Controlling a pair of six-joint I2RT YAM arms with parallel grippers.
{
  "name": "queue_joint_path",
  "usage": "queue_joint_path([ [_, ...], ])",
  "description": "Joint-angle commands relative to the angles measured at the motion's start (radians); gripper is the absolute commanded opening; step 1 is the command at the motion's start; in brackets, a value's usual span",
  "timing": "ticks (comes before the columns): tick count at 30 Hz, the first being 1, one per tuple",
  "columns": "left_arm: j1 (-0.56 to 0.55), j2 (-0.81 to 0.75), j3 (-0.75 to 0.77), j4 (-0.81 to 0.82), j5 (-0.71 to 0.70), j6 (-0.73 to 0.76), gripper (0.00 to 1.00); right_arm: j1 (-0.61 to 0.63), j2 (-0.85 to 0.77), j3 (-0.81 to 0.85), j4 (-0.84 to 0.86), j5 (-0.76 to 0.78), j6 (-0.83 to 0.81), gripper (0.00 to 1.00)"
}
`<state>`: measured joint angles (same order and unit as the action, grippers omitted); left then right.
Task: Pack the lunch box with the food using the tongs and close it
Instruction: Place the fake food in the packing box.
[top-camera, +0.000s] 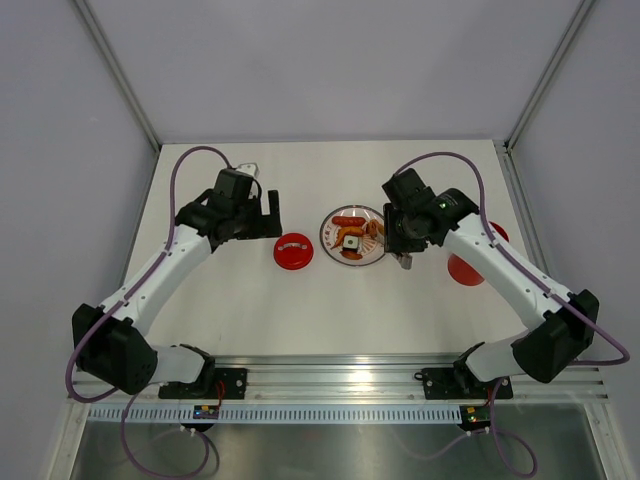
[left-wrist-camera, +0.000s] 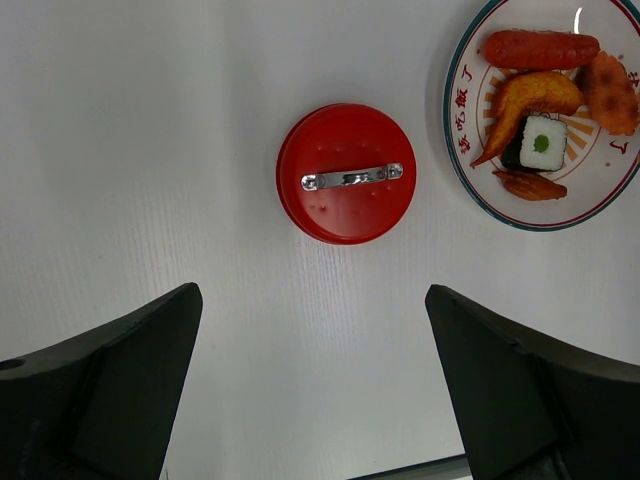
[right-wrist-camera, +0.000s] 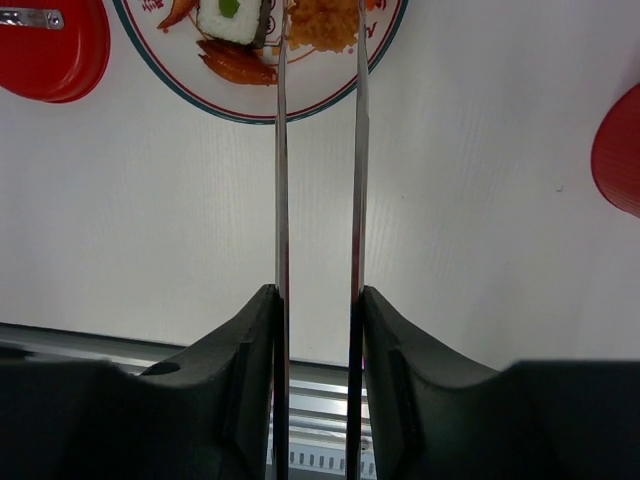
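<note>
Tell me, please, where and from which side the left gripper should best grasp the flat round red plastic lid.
Probably the small pale metal handle across the centre of the flat round red lid, from straight above: the lid lies flat on the table, handle up. The open left gripper would likely need turning so its fingers close across the bar's narrow width.

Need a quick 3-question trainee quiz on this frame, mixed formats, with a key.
1. Fill in: the left gripper has its jaws ___.
2. True or false: the right gripper holds the slim grey metal tongs.
3. The flat round red lid lies: A) on the white table, left of the round white plate with orange pattern; B) on that plate; C) in the left gripper.
Key: 1 open; 2 true; 3 A.
</note>
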<state>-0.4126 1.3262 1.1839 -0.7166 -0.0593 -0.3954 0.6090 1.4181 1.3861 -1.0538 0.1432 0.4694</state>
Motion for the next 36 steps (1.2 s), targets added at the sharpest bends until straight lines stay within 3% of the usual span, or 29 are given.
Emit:
queue_joint_path([
  [1,-0.011,0.007,0.056,0.022,0.024,0.012,0.99,0.011,-0.064,0.09,-0.044,0.113,0.008,0.0],
  [19,-0.02,0.025,0.071,0.022,0.053,0.015,0.99,-0.012,-0.208,0.243,-0.372,0.47,0.13,0.0],
  [30,-0.02,0.044,0.083,0.025,0.101,0.018,0.99,-0.018,-0.278,0.237,-0.575,0.565,0.327,0.0],
  [36,-0.02,0.056,0.097,0.02,0.105,0.023,0.99,-0.02,-0.327,0.151,-0.578,0.556,0.389,0.0],
])
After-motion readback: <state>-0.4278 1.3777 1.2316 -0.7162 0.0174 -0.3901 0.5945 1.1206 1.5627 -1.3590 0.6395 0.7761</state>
